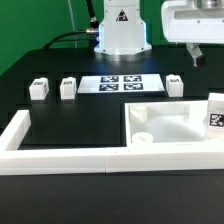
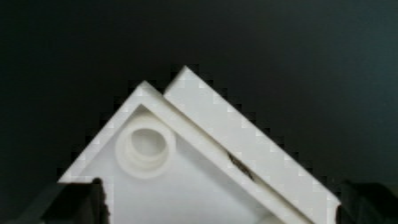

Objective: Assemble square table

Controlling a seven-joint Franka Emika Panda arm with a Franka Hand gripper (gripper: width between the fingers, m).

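Square table (image 1: 170, 125): a white plastic slab, matte and smooth. We note a raised rim and round sockets at the corners. It lies on the black tabletop (image 1: 70, 115) toward the exterior view's right, inside the fence bars (image 1: 60, 160), which are long, white and square-edged.

Small white blocks with black-and-white tags:
- Far-left leg (image 1: 38, 90) and second leg (image 1: 68, 87) sit on the exterior view's left of the marker board (image 1: 120, 83).
- Third leg (image 1: 176, 83) is on its right.
- Fourth leg (image 1: 215, 112) stands at the slab's right edge.

The gripper (image 1: 194, 54) hangs high over the far right of the scene, fingers pointing down, clear of every part.

In the wrist view we look down on one pointed slab corner (image 2: 178, 150) and its ringed corner socket (image 2: 146, 145). The dark fingertips (image 2: 68, 205) are spread wide at the frame's edges, and the gripper (image 2: 217, 207) holds nothing.
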